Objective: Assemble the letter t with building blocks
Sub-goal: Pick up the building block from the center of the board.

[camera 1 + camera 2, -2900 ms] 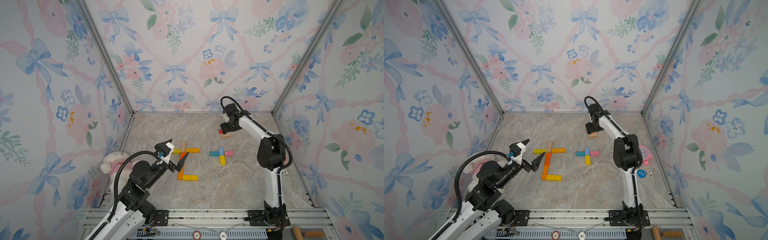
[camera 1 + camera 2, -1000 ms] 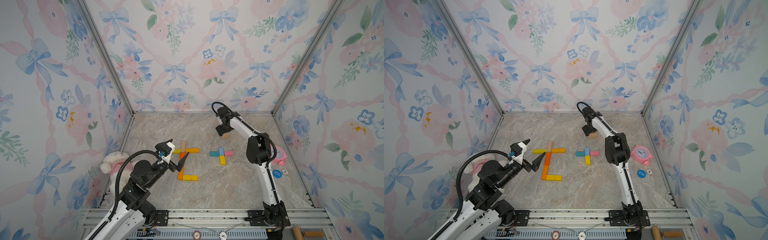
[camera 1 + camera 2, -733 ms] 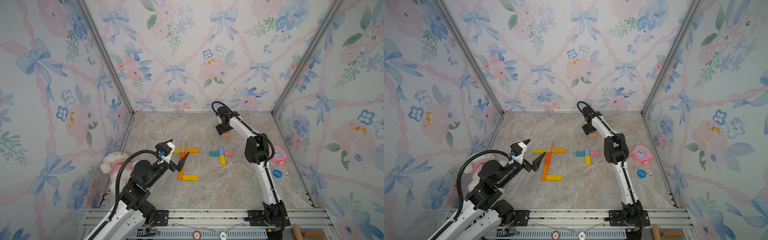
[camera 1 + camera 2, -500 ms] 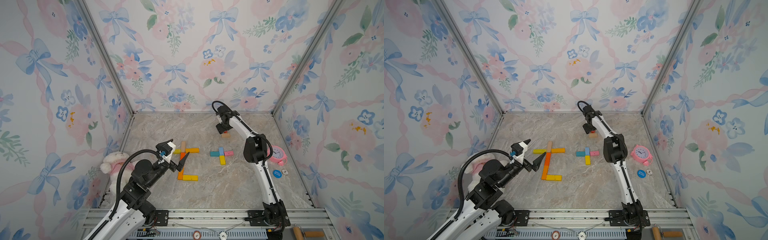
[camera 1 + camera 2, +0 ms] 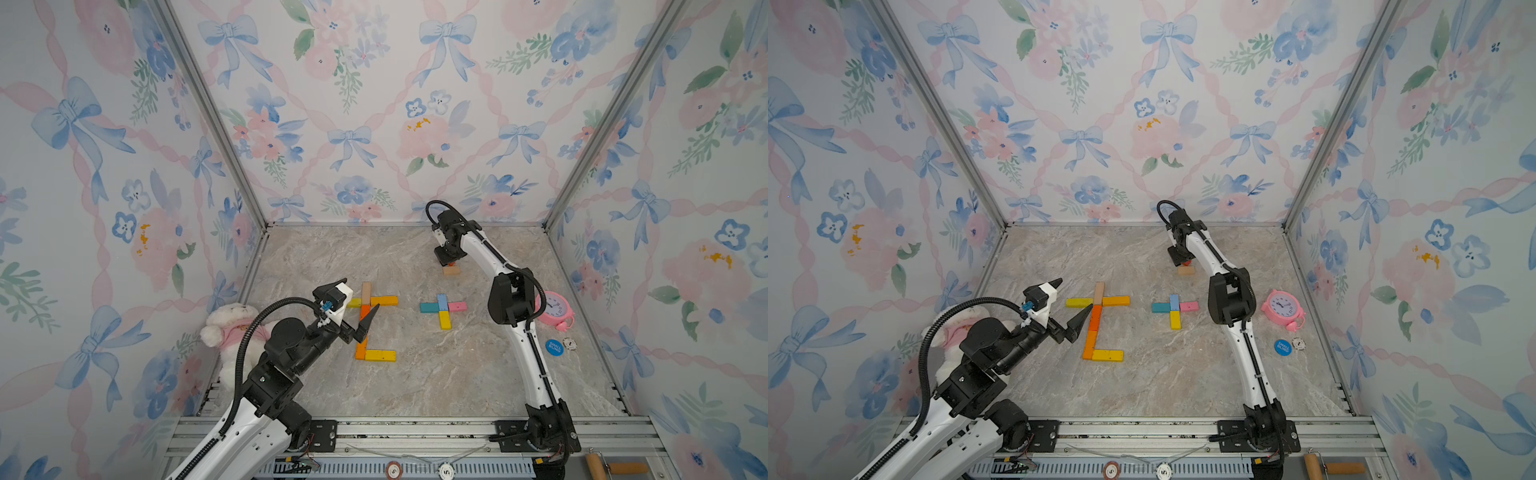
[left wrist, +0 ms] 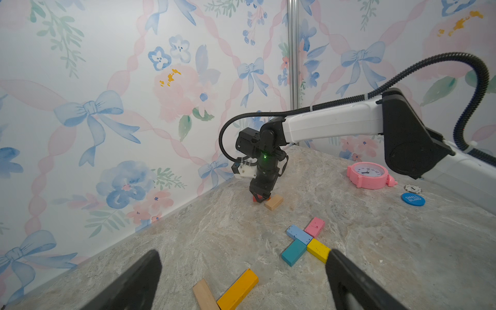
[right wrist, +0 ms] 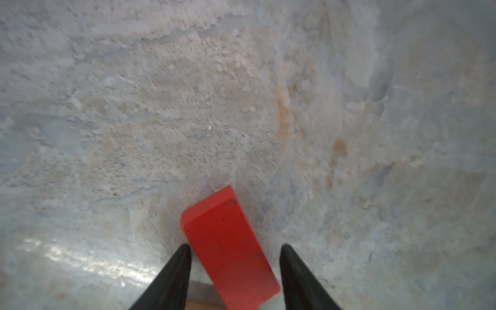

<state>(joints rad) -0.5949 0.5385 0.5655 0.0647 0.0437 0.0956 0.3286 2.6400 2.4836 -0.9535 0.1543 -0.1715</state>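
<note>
We're down at the far side of the marble table [image 5: 415,395], right of centre, where the right gripper [image 7: 233,247] points down at a tilt over the red block [image 7: 228,241]. In the right wrist view its two black fingertips [image 7: 182,257] straddle that block. One tip sits right at the block's edge, while a strip of table shows between the other tip and the block, so the jaws are parted around it and not clamped. The red block lies flat on the table, skewed to the line of the fingers. Just nearer to us lies the peach block [image 5: 451,271]; we can't tell whether the two touch.

Nearer, mid-table, the small cross lies flat: blue block [image 5: 442,300], teal block [image 5: 429,307], pink block [image 5: 457,306] and yellow block [image 5: 445,320], well apart from the right gripper.

Over on the left, the left gripper [image 6: 243,253] hangs spread wide with nothing in it, above the larger figure of tan block [image 5: 366,293] and orange block [image 5: 361,349].
</note>
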